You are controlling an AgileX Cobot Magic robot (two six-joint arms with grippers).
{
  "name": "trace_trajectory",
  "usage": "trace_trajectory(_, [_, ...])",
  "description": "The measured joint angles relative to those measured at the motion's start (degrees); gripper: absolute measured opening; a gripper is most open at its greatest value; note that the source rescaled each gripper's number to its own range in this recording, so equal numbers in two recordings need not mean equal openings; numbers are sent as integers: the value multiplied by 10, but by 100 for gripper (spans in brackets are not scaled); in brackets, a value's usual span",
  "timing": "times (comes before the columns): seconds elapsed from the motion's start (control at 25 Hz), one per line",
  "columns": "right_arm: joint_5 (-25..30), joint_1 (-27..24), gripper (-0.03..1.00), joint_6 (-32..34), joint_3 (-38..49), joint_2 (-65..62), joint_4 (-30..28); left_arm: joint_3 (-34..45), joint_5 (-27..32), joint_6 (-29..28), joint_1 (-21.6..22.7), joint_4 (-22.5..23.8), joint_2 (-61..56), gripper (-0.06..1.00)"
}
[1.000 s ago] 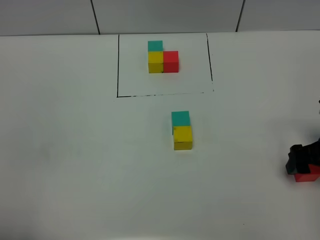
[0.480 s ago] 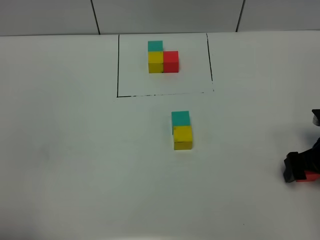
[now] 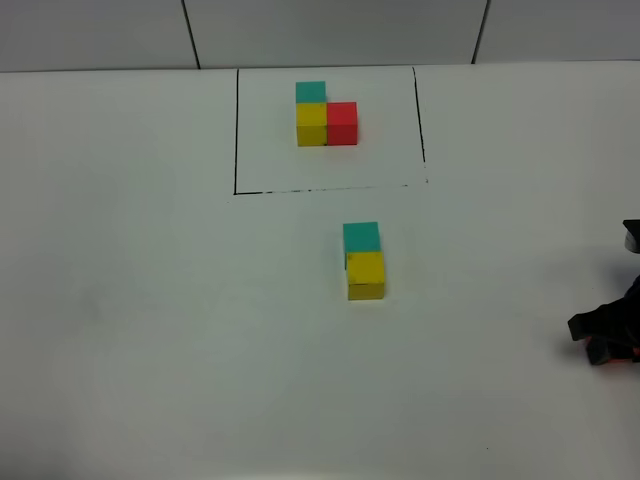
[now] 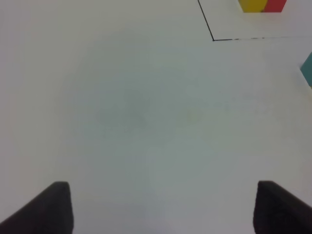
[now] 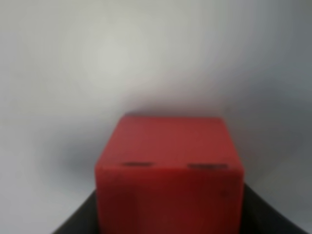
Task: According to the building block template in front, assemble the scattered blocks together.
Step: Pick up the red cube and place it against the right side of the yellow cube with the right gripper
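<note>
The building block template (image 3: 325,120) is an L of teal, yellow and red cubes inside a thin black rectangle at the back. Two scattered blocks touch in mid-table, the teal cube (image 3: 361,236) behind the yellow cube (image 3: 366,275). The red cube (image 5: 168,165) is at the far right table edge, between the fingers of my right gripper (image 3: 603,335), which is low on the table and closed against its sides. Only a red sliver of it shows in the high view. My left gripper (image 4: 161,209) is open and empty over bare table, out of the high view.
The black outline's corner (image 4: 213,39) and part of the template (image 4: 262,5) show in the left wrist view, with the teal cube's edge (image 4: 308,73). The white table (image 3: 150,320) has a wall behind it.
My right gripper has sunk lower over the red cube, so it now covers nearly all of the cube in the high view. The other blocks have not moved.
</note>
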Motion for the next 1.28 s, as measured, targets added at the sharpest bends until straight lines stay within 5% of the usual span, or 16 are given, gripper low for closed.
trace_trajectory(0.16, [44,3,5,-37,-41,0,-5,0,0,0,0,0,0,96])
trace_trajectory(0.48, [161,150,5,-326,-181,17,-101,0,0,0,0,0,0,96])
trace_trajectory(0.8, [223,270,5,-427,-330,144,-131,0,0,0,0,0,0,96])
trace_trajectory(1.28, [250,316,5,-460,-443,226,-104,0,0,0,0,0,0,96])
